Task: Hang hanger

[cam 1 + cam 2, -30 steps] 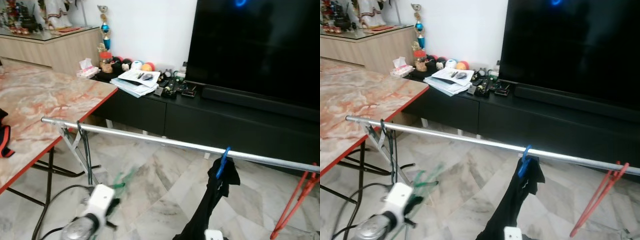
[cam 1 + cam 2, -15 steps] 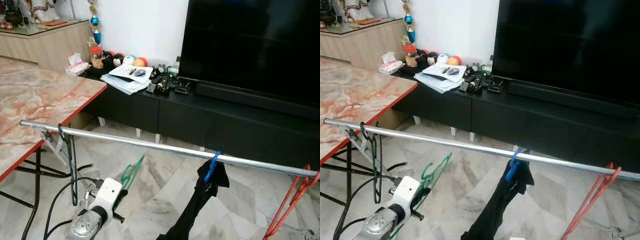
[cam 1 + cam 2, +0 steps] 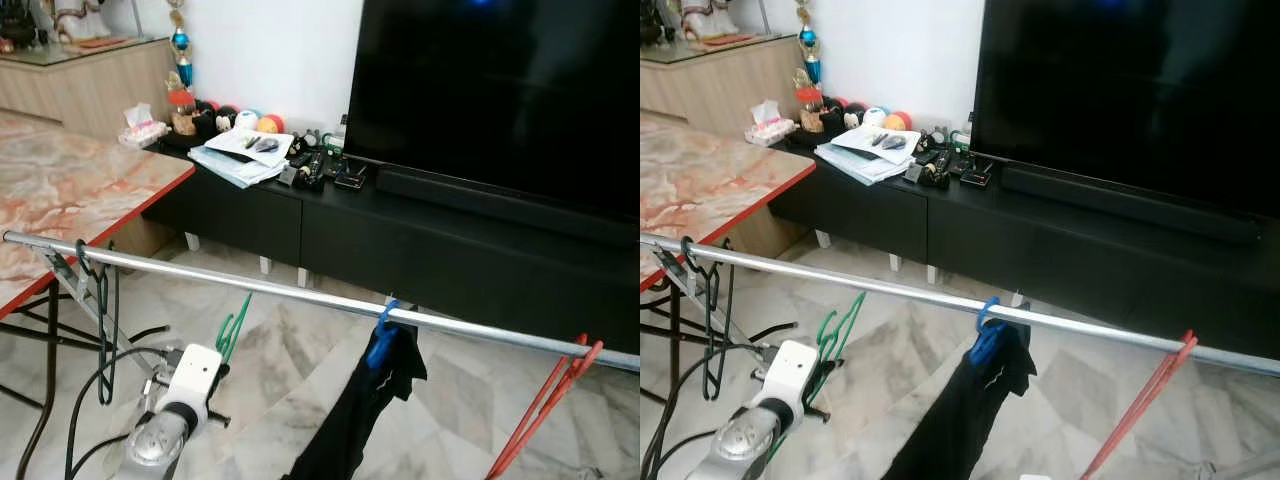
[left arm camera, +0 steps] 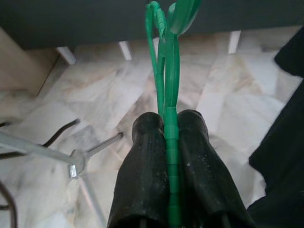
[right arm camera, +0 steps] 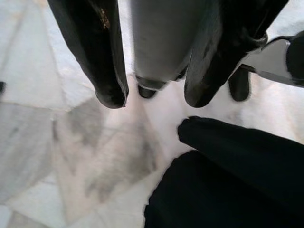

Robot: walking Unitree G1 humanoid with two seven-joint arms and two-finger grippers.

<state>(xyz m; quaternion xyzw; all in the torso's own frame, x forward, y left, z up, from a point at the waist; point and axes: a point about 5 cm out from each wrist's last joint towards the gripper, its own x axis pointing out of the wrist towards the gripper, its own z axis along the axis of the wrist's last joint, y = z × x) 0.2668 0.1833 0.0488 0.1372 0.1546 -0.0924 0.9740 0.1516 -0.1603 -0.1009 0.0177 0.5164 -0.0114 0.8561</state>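
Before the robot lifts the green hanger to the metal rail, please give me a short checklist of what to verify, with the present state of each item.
1. Left gripper shut on green hanger: ok.
2. Hook above the rail: not ok, it is below.
3. Free rail between the dark hanger and blue hanger: ok.
4. Hook opening faces the rail: cannot tell.
5. Right gripper open, holding nothing: ok.
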